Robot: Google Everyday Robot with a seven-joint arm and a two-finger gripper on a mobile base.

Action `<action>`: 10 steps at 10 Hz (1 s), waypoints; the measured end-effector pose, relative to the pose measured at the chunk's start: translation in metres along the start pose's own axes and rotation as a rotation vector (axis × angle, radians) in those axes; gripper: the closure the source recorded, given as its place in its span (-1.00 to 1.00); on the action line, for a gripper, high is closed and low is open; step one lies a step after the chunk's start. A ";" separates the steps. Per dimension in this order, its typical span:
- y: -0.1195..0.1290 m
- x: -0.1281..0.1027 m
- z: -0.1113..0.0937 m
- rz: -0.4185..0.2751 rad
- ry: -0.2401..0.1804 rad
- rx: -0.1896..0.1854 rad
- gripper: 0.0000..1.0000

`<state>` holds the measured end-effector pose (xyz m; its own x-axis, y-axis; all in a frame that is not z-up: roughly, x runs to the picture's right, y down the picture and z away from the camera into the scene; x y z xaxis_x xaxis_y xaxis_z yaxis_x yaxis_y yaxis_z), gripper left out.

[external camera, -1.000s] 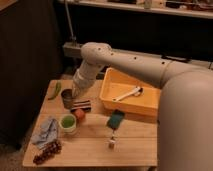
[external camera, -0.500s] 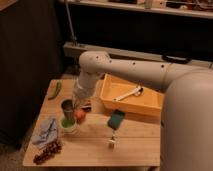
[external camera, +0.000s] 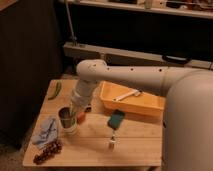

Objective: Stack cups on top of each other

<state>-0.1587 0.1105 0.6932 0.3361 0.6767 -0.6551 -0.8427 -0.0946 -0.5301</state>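
- While the white robot arm (external camera: 120, 75) reaches down over the left part of the light wooden table (external camera: 135, 142), its gripper (external camera: 75, 107) sits just above and behind a dark grey-brown round cup (external camera: 65, 117); the jaws hold that cup.
- That dark cup stands upright in or on a pale cup (external camera: 70, 127), of which only a light rim and wall show beneath it; the frame does not settle whether that lower cup is the white one or the light green one, and no third cup can be made out.
- By the look of it, the step in hand is seating the dark cup onto the one below.
- If so, the next move calls for a straight, level release and a clean lift, so the stack is not tipped.
- A small orange round fruit (external camera: 81, 118) lies touching or just beside the stack on its right and could be nudged.
- Well apart to the right sits a yellow rectangular plastic tub (external camera: 131, 100).
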 end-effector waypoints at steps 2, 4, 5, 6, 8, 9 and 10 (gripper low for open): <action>0.003 -0.005 0.001 -0.008 -0.001 0.002 0.65; 0.000 -0.011 0.002 -0.003 -0.003 0.012 0.65; -0.001 -0.013 0.002 0.000 -0.005 0.014 0.65; -0.001 -0.016 0.003 0.002 -0.007 0.016 0.65; -0.002 -0.020 0.004 0.002 -0.008 0.019 0.65; -0.001 -0.021 0.005 0.002 -0.006 0.020 0.65; -0.001 -0.022 0.007 0.000 -0.002 0.022 0.63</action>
<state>-0.1678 0.1004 0.7121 0.3356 0.6780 -0.6539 -0.8517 -0.0782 -0.5182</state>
